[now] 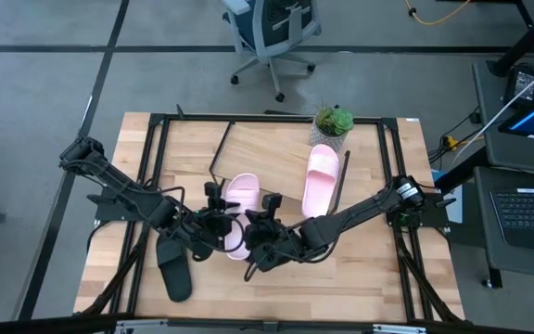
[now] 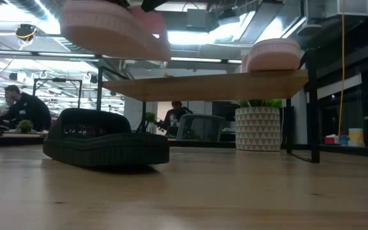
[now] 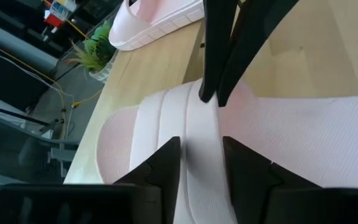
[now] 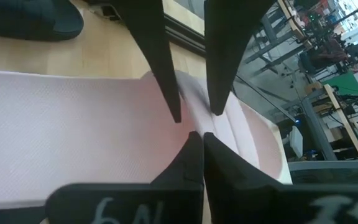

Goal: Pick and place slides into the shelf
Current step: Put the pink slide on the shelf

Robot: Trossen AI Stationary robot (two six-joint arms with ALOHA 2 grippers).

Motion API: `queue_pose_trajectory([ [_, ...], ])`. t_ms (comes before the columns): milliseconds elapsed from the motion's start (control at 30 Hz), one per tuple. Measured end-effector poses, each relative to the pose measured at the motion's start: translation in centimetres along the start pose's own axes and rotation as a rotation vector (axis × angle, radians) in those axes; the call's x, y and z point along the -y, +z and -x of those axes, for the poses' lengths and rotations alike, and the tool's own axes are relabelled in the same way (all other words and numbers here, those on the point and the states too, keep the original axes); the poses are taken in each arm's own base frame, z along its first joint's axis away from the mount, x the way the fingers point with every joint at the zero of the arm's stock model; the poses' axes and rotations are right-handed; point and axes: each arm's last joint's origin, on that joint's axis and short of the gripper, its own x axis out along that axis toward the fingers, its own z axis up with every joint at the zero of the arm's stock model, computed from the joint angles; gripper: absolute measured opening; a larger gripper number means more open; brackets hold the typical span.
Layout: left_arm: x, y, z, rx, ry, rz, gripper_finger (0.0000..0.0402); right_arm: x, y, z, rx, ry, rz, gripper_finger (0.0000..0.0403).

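Gripping one pink slide [image 1: 240, 197] by its strap with the right claw, left claw [image 3: 199, 163] still closing on it, I am holding it in the air beside the shelf [image 1: 276, 158]. Another pink slide [image 1: 321, 179] is sitting on the shelf, and a black slide [image 1: 171, 265] is lying on the table [image 1: 360, 278].

The shelf [image 1: 267, 148] stands on the far half of the table [image 1: 378, 278]. One slide [image 1: 321, 179] lies on the right part of the shelf's board, just near of a potted plant [image 1: 333, 123] at the table's far edge. A second slide [image 1: 237, 211] is held above the table at the shelf's near edge, between the left gripper [image 1: 219, 221] on its left and the right gripper [image 1: 260, 232] on its right, both touching it. A third slide [image 1: 172, 266] lies on the table near and left of them. An office chair [image 1: 272, 32] stands on the floor beyond the table
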Motion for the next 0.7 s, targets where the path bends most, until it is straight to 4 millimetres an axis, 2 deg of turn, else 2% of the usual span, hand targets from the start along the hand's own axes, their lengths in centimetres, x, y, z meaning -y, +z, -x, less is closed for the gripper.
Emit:
queue_pose_trajectory([
  [333,-0.06,-0.05,-0.01,-0.003,0.018,-0.032,0.0013,-0.05,0.02,0.04,0.002,0.006,0.002,0.0000],
  [700,0.18,-0.06,0.30,0.005,0.035,-0.067,0.0006,-0.19,0.05,0.11,0.006,0.046,-0.047,0.0006],
])
